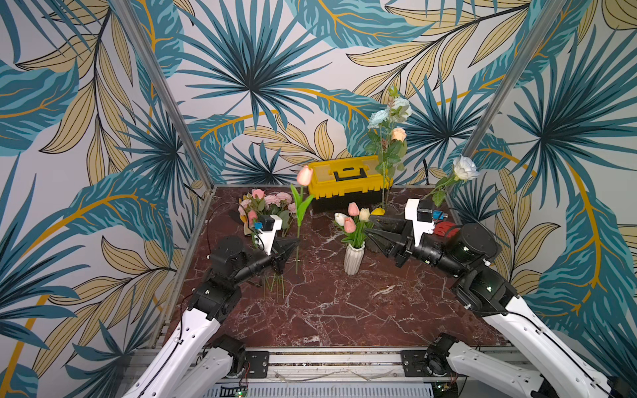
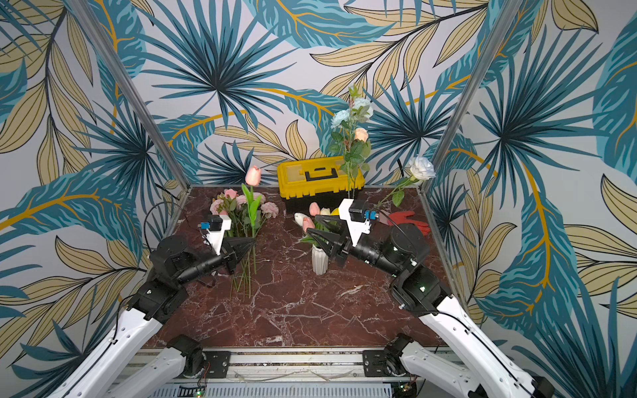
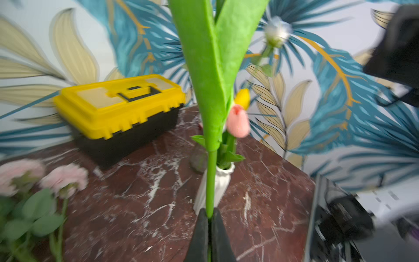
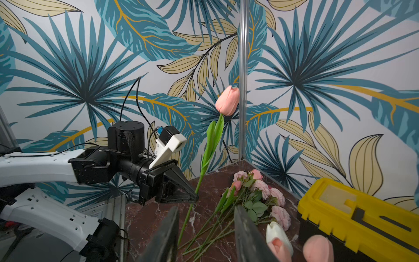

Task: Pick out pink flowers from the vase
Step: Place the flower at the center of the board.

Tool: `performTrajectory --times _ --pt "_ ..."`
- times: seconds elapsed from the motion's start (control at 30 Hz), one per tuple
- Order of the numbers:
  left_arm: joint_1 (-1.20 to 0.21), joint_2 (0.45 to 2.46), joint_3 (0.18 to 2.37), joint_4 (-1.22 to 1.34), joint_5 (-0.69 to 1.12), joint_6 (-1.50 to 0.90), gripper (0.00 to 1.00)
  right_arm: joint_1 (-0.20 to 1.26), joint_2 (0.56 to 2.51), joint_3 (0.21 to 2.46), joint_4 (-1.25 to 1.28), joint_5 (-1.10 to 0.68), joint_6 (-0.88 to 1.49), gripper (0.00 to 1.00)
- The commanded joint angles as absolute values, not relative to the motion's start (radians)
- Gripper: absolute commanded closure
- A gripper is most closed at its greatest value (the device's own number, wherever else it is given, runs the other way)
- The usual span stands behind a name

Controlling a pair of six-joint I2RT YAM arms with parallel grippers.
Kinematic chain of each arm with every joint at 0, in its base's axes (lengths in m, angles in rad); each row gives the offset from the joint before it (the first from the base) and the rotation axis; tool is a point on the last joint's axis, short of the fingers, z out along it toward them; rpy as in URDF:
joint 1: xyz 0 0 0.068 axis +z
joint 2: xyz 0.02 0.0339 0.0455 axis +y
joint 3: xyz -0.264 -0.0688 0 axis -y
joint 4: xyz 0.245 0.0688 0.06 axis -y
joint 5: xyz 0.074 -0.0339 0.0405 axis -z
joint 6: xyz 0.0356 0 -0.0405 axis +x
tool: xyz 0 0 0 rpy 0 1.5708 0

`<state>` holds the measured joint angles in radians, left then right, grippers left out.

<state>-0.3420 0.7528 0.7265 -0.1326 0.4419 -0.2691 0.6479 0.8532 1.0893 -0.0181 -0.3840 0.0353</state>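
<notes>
Your left gripper (image 1: pixel 295 242) is clamped on the stem of a pink tulip (image 1: pixel 305 175), holding it upright left of the white vase (image 1: pixel 353 260). Your right gripper (image 4: pixel 205 211), jaws parted and empty, sits beside it, where two pink tulips (image 1: pixel 353 209) stand; more pink flowers (image 1: pixel 275 200) lie on the table (image 1: pixel 344 310), far left

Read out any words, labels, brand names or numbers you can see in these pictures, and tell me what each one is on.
None: no text can be read in any view.
The yellow toolbox shows no lettering on its lid.
The white vase is plain.
The wallpaper carries only a leaf print.
</notes>
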Motion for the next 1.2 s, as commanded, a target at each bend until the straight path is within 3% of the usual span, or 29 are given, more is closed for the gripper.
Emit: performTrajectory --times 0.0,0.37,0.53,0.97,1.17 --pt "-0.291 0.751 0.655 -0.210 0.184 -0.444 1.00 0.652 0.825 1.078 -0.072 -0.334 -0.025 0.58" --pt "-0.145 1.043 0.647 -0.306 0.112 -0.492 1.00 0.650 0.786 0.994 -0.012 -0.377 0.000 0.57" --pt "-0.087 1.174 0.676 -0.336 0.163 -0.478 1.00 0.651 0.769 0.971 -0.006 -0.347 -0.014 0.58" --pt "-0.073 1.411 0.811 -0.391 0.148 -0.436 1.00 0.652 0.732 0.928 0.009 -0.304 -0.052 0.58" --pt "-0.072 1.423 0.822 -0.406 0.128 -0.440 0.80 0.651 0.733 0.917 -0.038 -0.300 -0.090 0.58"
